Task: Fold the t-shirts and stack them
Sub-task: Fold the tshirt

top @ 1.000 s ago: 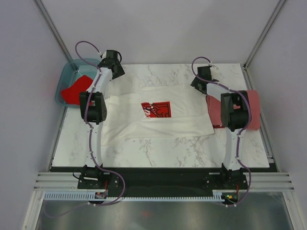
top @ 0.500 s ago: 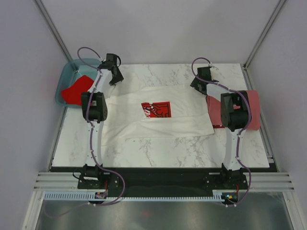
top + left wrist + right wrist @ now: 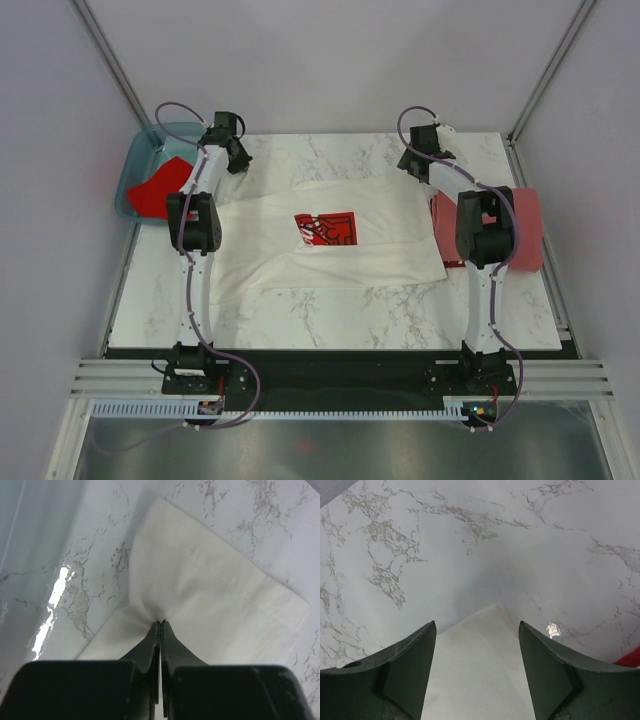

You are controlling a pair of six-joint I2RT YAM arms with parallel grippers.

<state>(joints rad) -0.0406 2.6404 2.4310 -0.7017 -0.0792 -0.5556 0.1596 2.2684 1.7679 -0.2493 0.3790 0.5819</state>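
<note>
**White shirt pinched at one far corner; fold not yet made**

The white shirt (image 3: pixel 330 235) lies spread across the middle of the desk (image 3: pixel 330 310), its red-and-black print (image 3: pixel 325 228) facing up. The cloth is mostly flat, with some unevenness along the near-left side. No finished fold is evident.

The left hand (image 3: pixel 160 625) is at the shirt's far-left corner. Its fingers are fully closed, with a tuck of white cloth caught between the tips, and the fabric puckers towards them. The right hand (image 3: pixel 477 625) is at the far-right corner. Its fingers stand wide apart on either side of the corner and hold nothing.

A brick-red shirt (image 3: pixel 530 230) sits at the right edge of the desk, just beside the white one and partly hidden by the right arm. It appears to be a flat, compact rectangle and is probably folded already, though this cannot be confirmed. A bright red shirt (image 3: pixel 155 190) lies crumpled in the teal tub (image 3: pixel 135 165) off the far-left corner of the desk.

Assessment: the task is at an early to middle stage.
- **Possibly complete:** one shirt, the brick-red one.
- **In hand:** the white shirt, gripped at only one of its two far corners.
- **Outstanding:**
  - the right-hand grip and the fold of the white shirt
  - stacking
  - retrieving and folding the bright red shirt
</note>
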